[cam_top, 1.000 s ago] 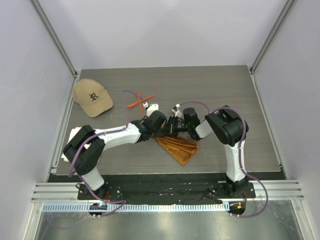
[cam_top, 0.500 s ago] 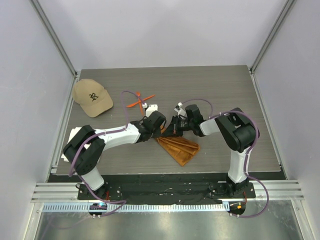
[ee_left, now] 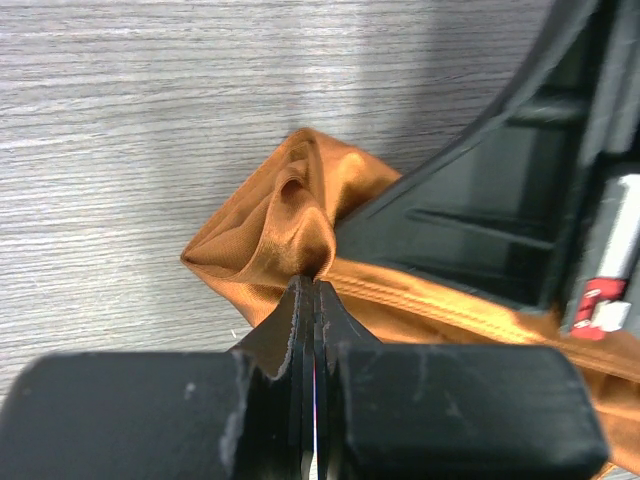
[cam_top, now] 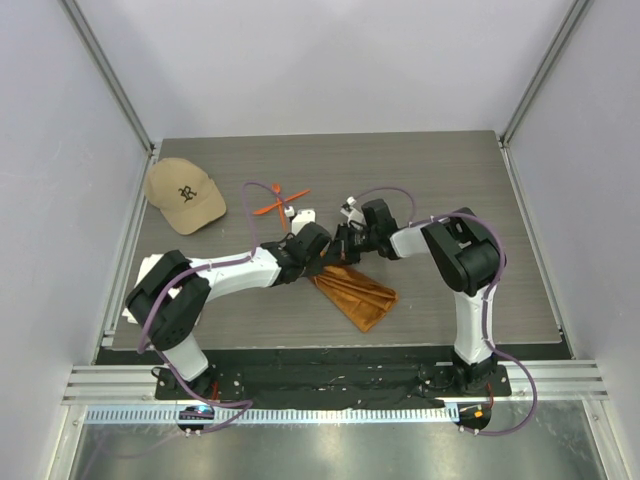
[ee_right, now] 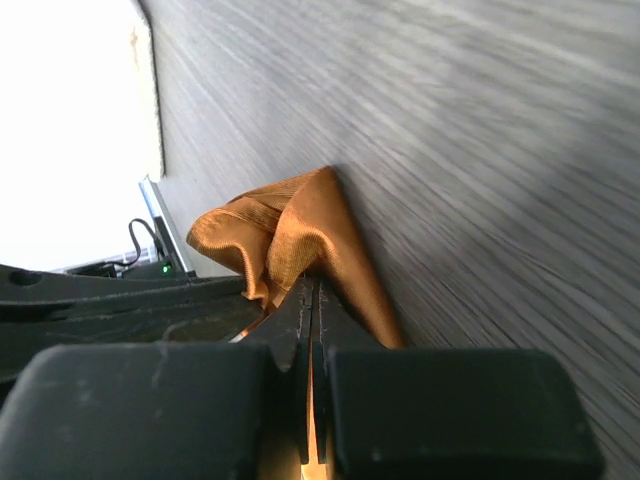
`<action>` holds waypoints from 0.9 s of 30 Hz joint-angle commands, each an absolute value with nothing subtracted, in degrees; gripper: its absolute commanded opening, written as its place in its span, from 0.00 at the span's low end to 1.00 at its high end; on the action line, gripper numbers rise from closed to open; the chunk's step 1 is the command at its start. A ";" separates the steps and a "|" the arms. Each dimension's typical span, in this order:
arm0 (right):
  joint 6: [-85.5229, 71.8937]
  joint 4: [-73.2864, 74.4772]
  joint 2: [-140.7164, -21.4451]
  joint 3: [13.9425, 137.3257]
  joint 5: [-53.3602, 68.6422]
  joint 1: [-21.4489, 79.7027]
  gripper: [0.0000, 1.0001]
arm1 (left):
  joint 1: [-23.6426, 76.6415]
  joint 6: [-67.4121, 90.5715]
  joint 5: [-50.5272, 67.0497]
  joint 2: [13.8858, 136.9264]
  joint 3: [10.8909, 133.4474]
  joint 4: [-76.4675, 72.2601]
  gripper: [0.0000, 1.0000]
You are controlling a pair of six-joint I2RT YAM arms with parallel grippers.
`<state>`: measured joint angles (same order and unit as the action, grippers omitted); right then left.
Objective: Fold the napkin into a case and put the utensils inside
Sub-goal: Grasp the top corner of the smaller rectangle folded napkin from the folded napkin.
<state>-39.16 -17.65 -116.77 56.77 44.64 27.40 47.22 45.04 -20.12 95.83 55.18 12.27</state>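
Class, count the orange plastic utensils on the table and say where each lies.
2. The utensils lie crossed over each other on the table, just right of the tan cap, beyond the napkin. More could hide in its folds.

One rust-orange cloth napkin [cam_top: 358, 295], two bright-orange plastic utensils [cam_top: 278, 204], one tan fabric cap [cam_top: 185, 195] and one thick white towel [cam_top: 128, 312] are counted on one grey wood-grain table [cam_top: 450, 170].
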 commanded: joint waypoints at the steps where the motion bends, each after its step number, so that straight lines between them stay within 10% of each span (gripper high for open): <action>1: -40.51 -21.00 -119.26 58.54 44.91 30.23 0.01 | 47.02 44.65 -20.83 94.30 56.60 10.37 0.00; 13: -50.27 -33.22 -121.47 53.44 45.26 31.03 0.01 | 45.88 43.77 -21.79 99.05 58.01 11.07 0.00; 19: -46.15 -26.73 -116.81 53.26 44.91 29.62 0.01 | 45.88 44.39 -22.32 94.22 55.20 10.98 0.39; 27: -45.44 -26.01 -117.68 53.96 45.26 29.27 0.01 | 45.44 43.94 -20.84 88.26 55.63 13.36 0.46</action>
